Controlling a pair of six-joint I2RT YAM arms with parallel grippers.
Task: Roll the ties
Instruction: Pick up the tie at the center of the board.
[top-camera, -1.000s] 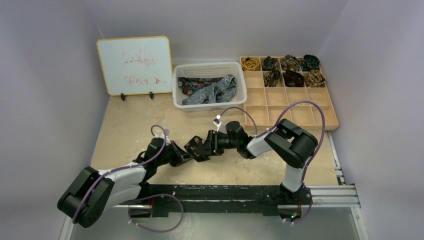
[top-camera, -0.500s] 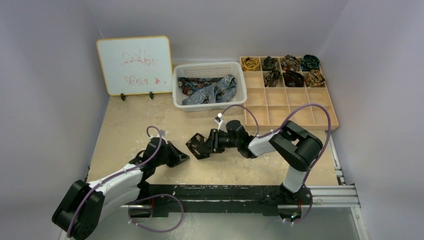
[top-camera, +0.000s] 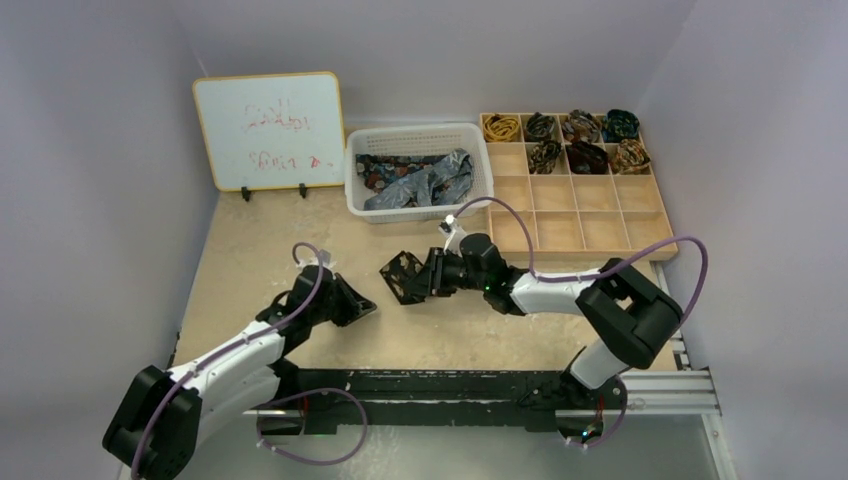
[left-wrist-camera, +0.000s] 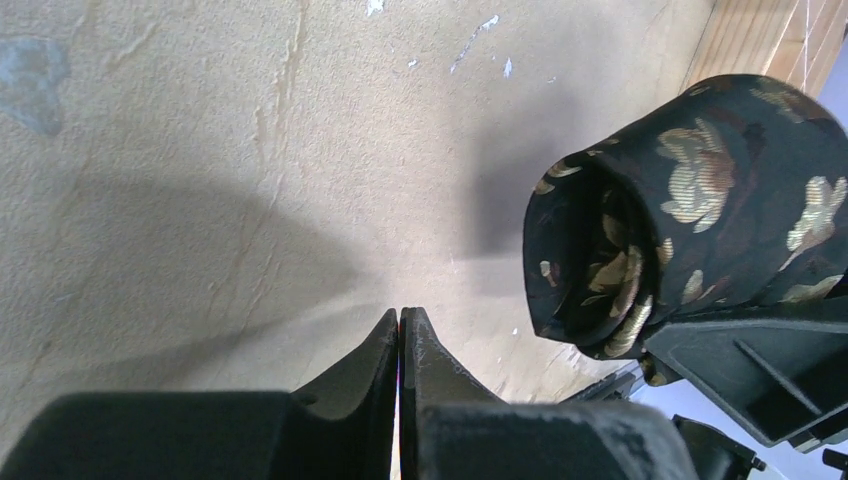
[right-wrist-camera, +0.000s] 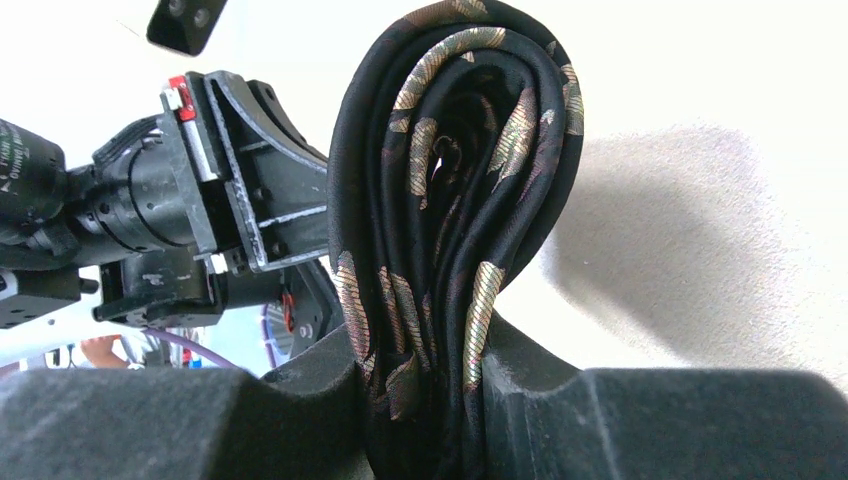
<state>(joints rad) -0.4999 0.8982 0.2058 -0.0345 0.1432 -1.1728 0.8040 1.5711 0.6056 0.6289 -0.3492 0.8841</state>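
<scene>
Rolled tie, dark with gold motifs, sits pinched between the fingers of the right gripper. That gripper is clamped on the tie's lower end, and the coil stands out past the fingertips, held above the table. The left gripper hovers near the coil's open end without touching it, its jaws pressed together on nothing. Beyond the right gripper's wrist, to its side, lies a wooden tray with seven coiled ties in its far compartments. Ahead of both grippers, a white basket holds loose ties.
</scene>
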